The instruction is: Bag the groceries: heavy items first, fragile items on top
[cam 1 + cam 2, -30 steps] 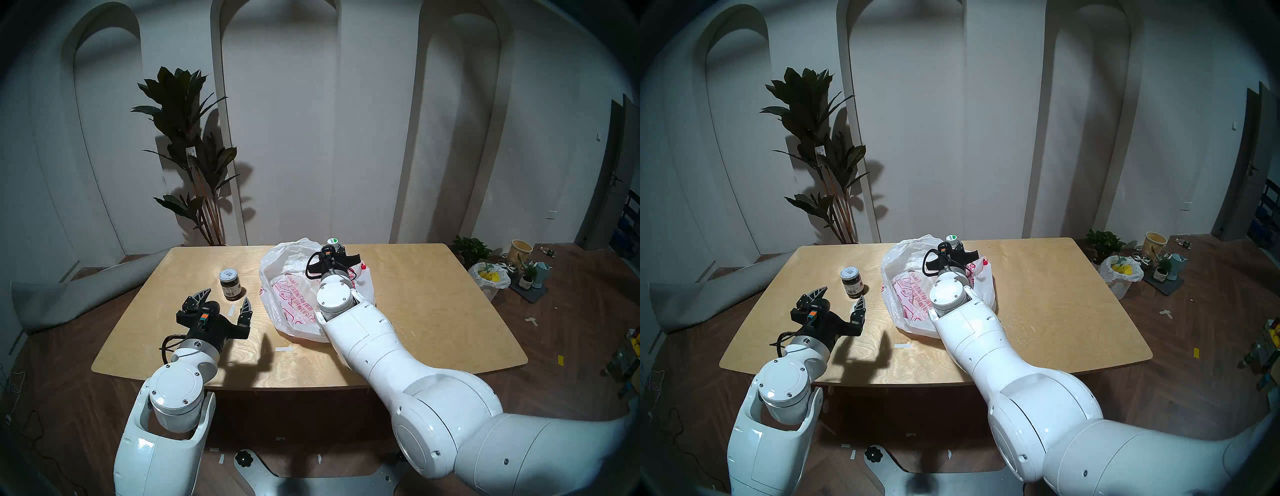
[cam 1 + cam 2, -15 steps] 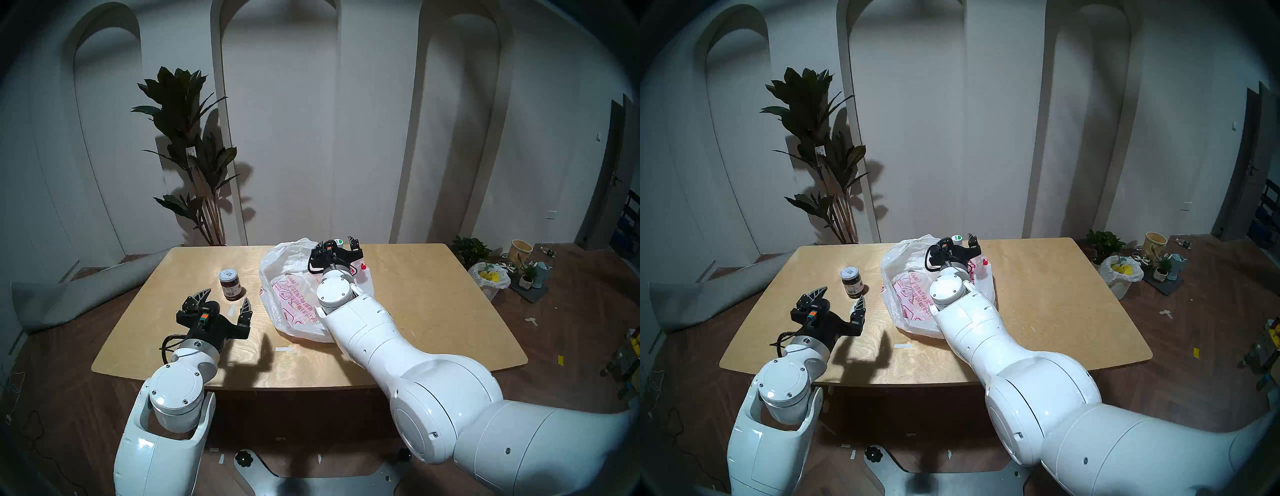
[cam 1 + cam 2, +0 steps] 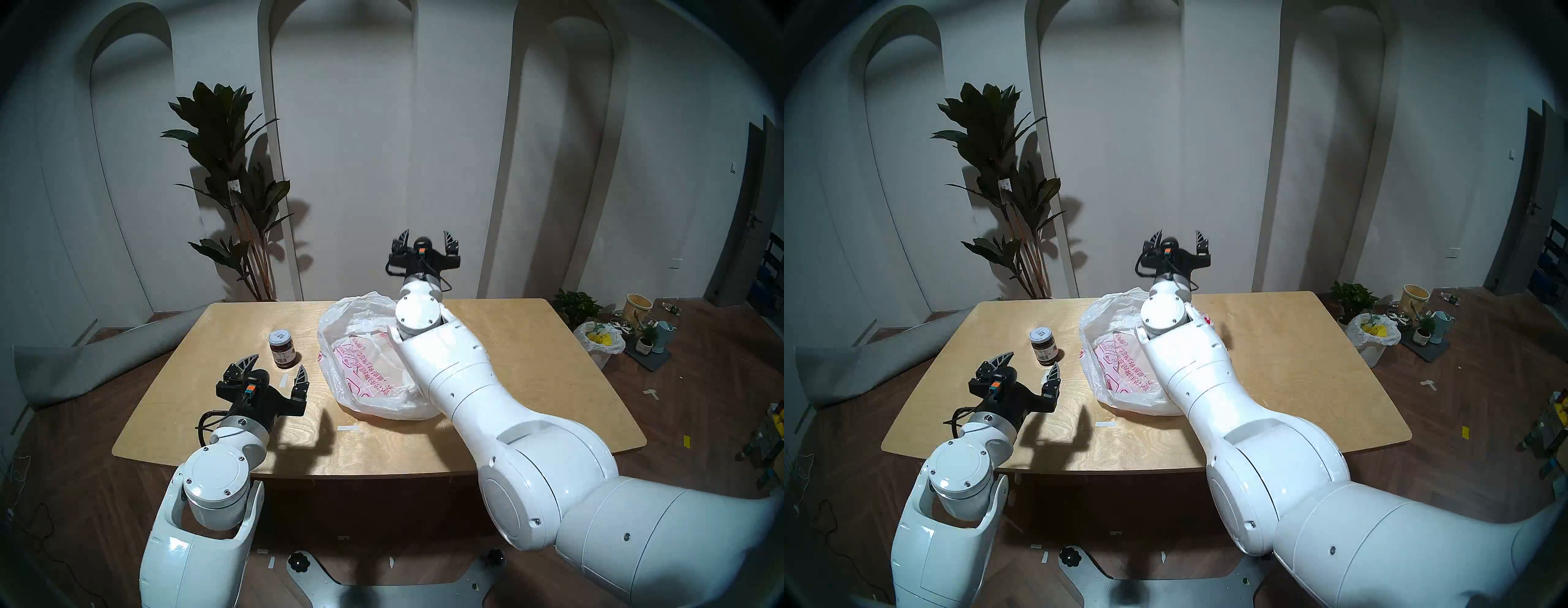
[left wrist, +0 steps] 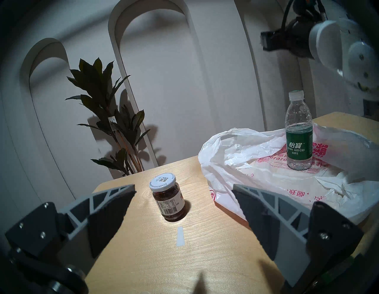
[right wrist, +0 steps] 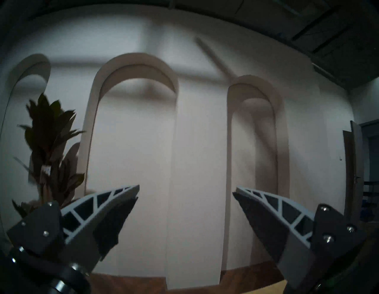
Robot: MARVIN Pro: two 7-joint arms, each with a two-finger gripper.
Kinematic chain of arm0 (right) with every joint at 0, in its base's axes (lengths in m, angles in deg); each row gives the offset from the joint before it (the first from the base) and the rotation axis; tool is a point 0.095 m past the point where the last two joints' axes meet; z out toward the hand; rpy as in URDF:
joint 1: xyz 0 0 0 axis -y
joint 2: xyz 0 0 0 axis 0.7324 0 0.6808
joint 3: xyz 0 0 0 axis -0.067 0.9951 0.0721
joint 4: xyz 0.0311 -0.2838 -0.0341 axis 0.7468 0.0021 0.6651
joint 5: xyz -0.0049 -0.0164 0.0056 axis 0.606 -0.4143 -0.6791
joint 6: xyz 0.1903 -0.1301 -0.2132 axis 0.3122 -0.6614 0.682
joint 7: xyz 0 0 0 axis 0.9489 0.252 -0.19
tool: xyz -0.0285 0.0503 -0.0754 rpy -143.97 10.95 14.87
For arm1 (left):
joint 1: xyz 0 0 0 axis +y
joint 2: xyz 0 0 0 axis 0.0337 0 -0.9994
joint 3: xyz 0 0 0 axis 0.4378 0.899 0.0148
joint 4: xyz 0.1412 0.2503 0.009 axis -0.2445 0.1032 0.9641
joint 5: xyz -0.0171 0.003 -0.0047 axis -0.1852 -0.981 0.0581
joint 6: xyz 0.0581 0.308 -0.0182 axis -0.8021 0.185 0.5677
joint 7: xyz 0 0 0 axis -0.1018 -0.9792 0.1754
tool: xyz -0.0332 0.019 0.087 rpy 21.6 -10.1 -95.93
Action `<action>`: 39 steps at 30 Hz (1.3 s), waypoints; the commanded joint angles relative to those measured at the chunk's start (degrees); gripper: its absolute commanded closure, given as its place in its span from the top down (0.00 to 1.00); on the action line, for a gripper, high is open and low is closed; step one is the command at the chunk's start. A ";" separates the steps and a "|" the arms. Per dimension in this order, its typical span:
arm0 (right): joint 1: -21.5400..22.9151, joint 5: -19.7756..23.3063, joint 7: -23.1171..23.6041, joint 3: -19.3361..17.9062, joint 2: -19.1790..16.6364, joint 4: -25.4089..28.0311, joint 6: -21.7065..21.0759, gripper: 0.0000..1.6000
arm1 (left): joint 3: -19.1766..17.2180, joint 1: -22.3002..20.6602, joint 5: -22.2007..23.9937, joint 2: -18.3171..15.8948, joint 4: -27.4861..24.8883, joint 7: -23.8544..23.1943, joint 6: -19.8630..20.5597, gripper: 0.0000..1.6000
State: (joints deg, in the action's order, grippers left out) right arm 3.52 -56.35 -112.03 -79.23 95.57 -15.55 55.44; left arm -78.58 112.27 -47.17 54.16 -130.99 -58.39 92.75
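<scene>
Two grippers, both with fingers spread and empty. Right gripper (image 3: 425,241) is raised above the far edge of the table (image 3: 530,365), pointing at the wall. Below and behind it the water bottle (image 4: 299,131) stands upright on the spread white bag (image 4: 242,156) — released. Left gripper (image 3: 275,370) hovers low over the table; the jar (image 3: 282,348) stands just ahead of its fingertips, untouched, with the bag to its right.

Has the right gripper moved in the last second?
Yes. The right gripper has risen from the bag and now hangs open against the wall, above the table's far edge.
</scene>
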 commanded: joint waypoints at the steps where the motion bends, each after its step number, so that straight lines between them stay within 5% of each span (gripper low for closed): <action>1: -1.80 0.81 -3.10 -8.28 -6.93 4.30 -0.60 1.00 | 0.00 -0.47 0.03 0.02 -0.89 0.04 -0.26 1.00; 6: -5.97 0.68 -4.36 -12.45 -10.12 4.82 -1.37 1.00 | 0.01 -0.49 0.03 0.01 -0.78 0.04 -0.25 1.00; 22: -16.39 -0.79 -3.56 -17.21 -20.02 11.30 -1.05 1.00 | 0.02 -0.54 0.02 -0.01 -0.40 0.03 -0.25 1.00; 39: -28.46 -1.56 2.46 -16.60 -21.46 20.72 1.93 1.00 | -1.37 -4.10 0.15 -1.34 -0.51 -0.29 -0.68 1.00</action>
State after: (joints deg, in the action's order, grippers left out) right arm -21.36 -57.57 -111.54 -96.56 75.30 -0.50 55.28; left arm -78.78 111.30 -47.20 53.69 -130.19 -58.48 92.69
